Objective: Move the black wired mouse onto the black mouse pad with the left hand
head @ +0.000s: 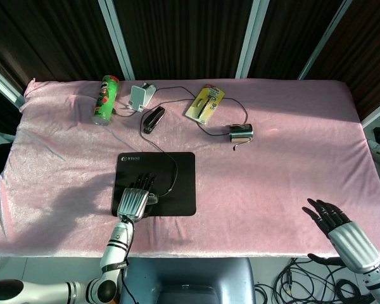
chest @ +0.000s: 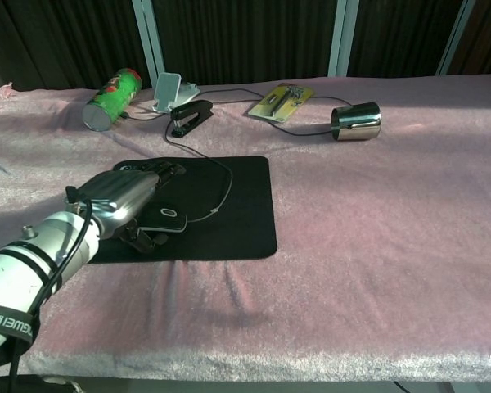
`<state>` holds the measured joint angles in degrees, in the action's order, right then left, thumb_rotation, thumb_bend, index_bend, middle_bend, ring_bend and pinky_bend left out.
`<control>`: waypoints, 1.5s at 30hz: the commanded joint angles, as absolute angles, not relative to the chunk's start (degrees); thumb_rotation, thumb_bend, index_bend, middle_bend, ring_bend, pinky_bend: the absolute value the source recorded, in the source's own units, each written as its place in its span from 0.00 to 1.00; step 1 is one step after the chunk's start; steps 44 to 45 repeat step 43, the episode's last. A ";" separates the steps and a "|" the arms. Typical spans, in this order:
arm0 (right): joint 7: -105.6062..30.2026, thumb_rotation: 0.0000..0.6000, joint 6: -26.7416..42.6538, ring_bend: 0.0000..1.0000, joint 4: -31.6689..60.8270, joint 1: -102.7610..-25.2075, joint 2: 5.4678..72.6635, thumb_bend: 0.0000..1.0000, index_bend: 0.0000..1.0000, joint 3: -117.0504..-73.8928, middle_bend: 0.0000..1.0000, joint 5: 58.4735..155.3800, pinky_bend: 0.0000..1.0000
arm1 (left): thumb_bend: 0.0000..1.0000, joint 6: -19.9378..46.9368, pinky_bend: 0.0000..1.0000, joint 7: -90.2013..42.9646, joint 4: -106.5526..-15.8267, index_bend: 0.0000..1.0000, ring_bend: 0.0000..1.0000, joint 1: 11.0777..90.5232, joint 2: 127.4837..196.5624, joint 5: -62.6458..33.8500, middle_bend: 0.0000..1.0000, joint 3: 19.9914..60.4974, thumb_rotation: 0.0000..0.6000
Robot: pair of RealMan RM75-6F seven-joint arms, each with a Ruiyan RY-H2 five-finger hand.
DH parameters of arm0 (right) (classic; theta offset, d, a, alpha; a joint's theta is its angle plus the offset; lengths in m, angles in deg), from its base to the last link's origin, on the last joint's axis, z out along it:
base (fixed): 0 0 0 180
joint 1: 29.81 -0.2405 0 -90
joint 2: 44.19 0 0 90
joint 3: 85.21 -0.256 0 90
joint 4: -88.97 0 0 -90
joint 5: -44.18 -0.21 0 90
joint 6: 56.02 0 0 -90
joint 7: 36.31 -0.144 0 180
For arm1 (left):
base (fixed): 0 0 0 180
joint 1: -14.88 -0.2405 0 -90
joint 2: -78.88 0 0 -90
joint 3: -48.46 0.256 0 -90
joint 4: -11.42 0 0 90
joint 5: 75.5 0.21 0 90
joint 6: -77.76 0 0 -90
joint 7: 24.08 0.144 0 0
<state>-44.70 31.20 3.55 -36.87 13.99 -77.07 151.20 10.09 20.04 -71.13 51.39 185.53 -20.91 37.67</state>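
Note:
The black wired mouse lies on the black mouse pad in its near left part, with a white rim showing at its edge. My left hand hovers over it, fingers stretched forward and apart, and the mouse shows beneath the palm. From the head view the left hand covers most of the mouse on the pad. The mouse cable loops across the pad toward the back. My right hand is at the table's front right, fingers spread, holding nothing.
Along the back stand a green can on its side, a white stand, a black stapler, a yellow package and a metal cup on its side. A pink cloth covers the table.

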 commanded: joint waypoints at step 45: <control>-37.40 1.00 30.04 0.00 1.61 -35.70 16.64 0.07 0.00 -78.06 0.00 148.85 0.25 | 0.31 -16.47 0.16 -13.87 -75.99 0.10 0.03 21.45 146.50 13.49 0.08 56.31 1.00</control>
